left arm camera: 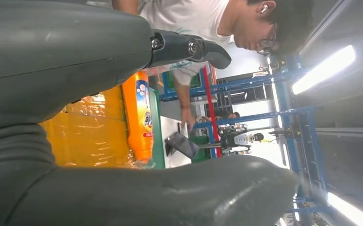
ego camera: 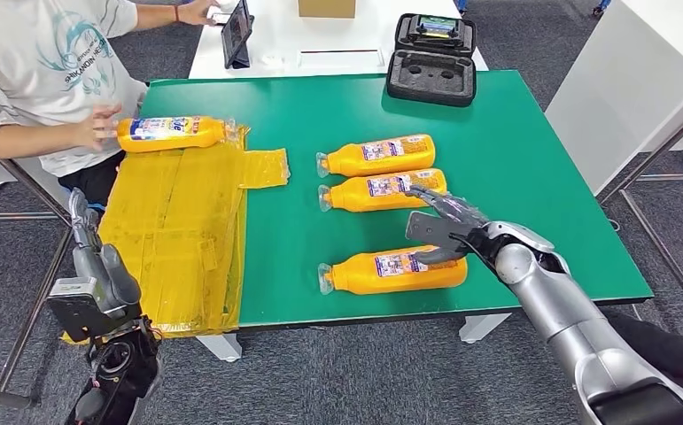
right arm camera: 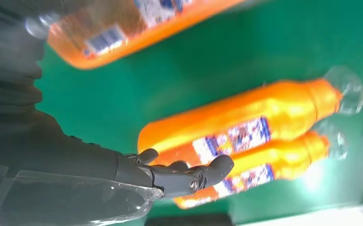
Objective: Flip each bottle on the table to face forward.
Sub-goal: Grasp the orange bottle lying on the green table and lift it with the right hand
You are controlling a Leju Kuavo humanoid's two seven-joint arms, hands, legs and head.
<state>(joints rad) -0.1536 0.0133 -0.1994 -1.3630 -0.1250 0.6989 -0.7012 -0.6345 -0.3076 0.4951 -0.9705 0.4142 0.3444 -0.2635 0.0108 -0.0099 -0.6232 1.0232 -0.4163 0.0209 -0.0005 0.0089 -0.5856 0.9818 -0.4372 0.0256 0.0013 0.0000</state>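
**Head view: right hand over the bottle row, nothing grasped**

Head view shows three orange plastic bottles with clear caps lying on their sides on the green table (ego camera: 532,159), caps pointing to the robot's left. The far bottle (ego camera: 377,156) and middle bottle (ego camera: 382,189) lie just beside each other; the near bottle (ego camera: 395,272) lies apart, close to the table's front edge.

The right hand (ego camera: 444,228) hovers between the middle and near bottles, fingers spread and holding nothing. The right wrist view confirms the fingers (right arm camera: 189,176) are extended above the bottles. This placement probably positions the hand to reach either bottle for turning.

The left hand (ego camera: 85,232) hangs off the table's left edge, released and idle, likely kept clear of the work area.

A fourth orange bottle (ego camera: 171,133) rests on yellow plastic sheeting (ego camera: 178,239); a person's hand (ego camera: 98,126) touches its base, apparently placing or steadying it.
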